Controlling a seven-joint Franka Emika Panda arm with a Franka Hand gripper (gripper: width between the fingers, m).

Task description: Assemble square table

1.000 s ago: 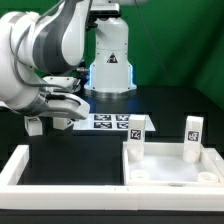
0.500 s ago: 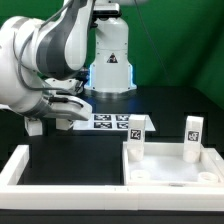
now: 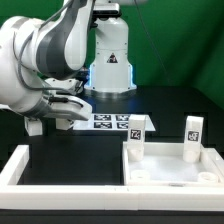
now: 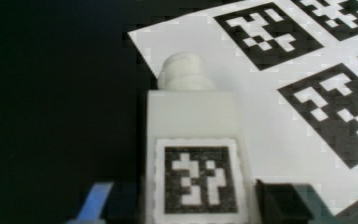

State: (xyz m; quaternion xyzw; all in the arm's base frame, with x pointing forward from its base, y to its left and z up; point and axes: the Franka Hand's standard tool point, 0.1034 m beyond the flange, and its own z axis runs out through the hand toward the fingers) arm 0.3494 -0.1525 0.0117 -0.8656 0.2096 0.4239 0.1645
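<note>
A white leg block (image 4: 197, 140) with a black-white tag lies just beside the marker board (image 4: 318, 90), its rounded peg end pointing away from the wrist. My gripper (image 4: 204, 203) is shut on this leg, one finger pressed to each long side. In the exterior view the gripper (image 3: 40, 118) is low over the table at the left, with the leg (image 3: 35, 127) showing under it. The square table top (image 3: 170, 168) lies at the exterior view's right. Two tagged legs (image 3: 137, 131) (image 3: 192, 133) stand upright at its far corners.
The marker board (image 3: 105, 122) lies flat mid-table beside the gripper. A long white frame bar (image 3: 20, 165) runs along the left and front edges. The robot's white base (image 3: 110, 60) stands behind the board.
The jaws have come together onto the leg block. The arm itself has moved only slightly and nothing else has moved.
</note>
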